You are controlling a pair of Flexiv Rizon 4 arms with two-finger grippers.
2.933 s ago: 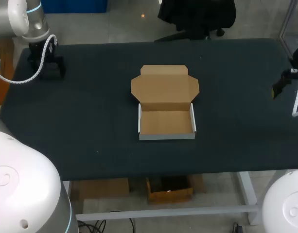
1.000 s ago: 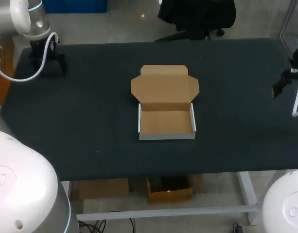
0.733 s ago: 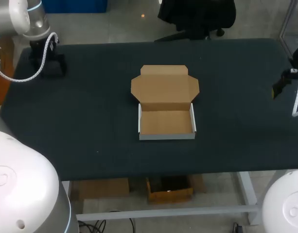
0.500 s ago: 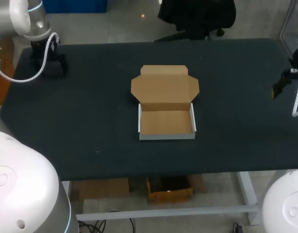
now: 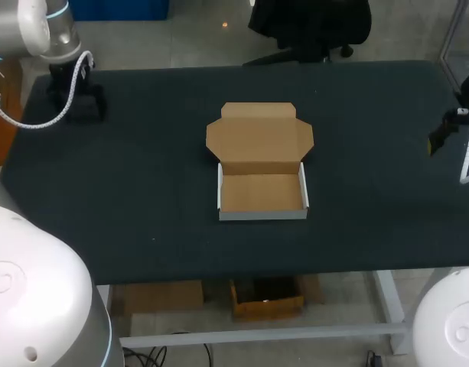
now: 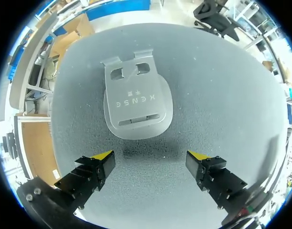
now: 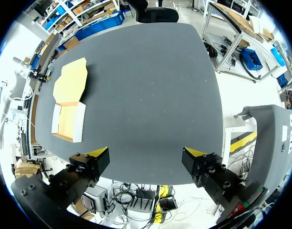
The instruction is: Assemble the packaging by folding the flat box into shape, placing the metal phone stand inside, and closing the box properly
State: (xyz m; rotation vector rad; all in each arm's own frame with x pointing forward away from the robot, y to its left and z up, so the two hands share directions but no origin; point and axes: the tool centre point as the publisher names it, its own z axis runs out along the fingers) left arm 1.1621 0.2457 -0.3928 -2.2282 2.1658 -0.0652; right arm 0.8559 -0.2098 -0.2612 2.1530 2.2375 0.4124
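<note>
The left arm point(image 5: 44, 34) came in over the table's point(image 5: 142, 199) far left corner, its wrist pointing straight down at the cloth. In the left wrist view, the left gripper point(image 6: 150, 157) hung above the surface with its yellow-tipped fingers spread wide and touching nothing. The metal phone stand point(image 6: 136, 102) lay flat on the table just ahead of those fingers, outside the gap between them. From the head view, the dark shape under that wrist was the left gripper itself, and the stand could not be made out there.

The right arm point(image 5: 457, 122) sat at the table's right edge. The right gripper point(image 7: 146, 152) hung over the edge of the table, its fingers also wide apart and empty.

The cardboard box point(image 5: 262, 164) stood at the middle of the table, well apart from both grippers. Its tray was folded up with white outer walls, and its lid lay open and flat behind it. Nothing was inside the tray.
</note>
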